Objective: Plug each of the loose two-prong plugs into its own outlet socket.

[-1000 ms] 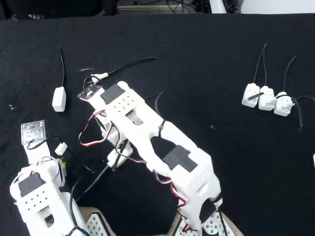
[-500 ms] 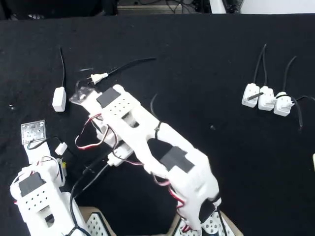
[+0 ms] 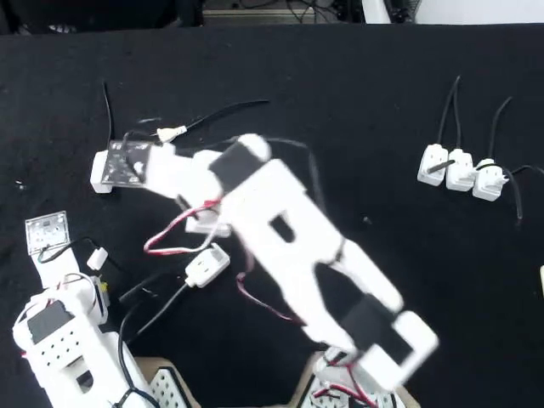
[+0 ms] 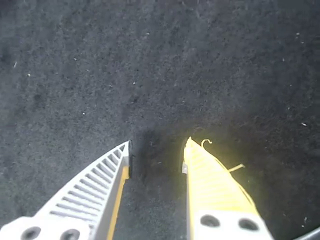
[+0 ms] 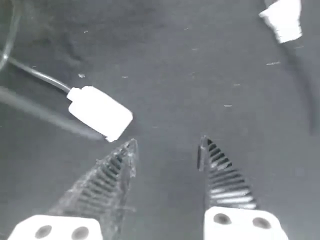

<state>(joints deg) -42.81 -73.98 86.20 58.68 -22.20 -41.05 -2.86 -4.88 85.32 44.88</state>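
Note:
A loose two-prong plug [image 3: 171, 133] on a black cable lies at the back left of the black table. A white socket block [image 3: 98, 179] lies left of it, partly under my right wrist's camera board. In the right wrist view my right gripper [image 5: 167, 145] is open over bare cloth, with the other socket block [image 5: 100, 113] just beyond one fingertip and the plug [image 5: 282, 20] farther off. My left gripper [image 4: 157, 145] is open above empty cloth; in the high view it sits at the front left [image 3: 44, 235]. Another white socket block [image 3: 206, 266] with a cable lies under the right arm.
Three white socket blocks [image 3: 460, 170] with black cables stand in a row at the far right. The right arm stretches diagonally across the table's middle, with red and black wires hanging beneath it. The arm bases sit at the front edge.
The right arm has lifted and turned its gripper, carrying it a little toward the back. The left gripper has shifted slightly left.

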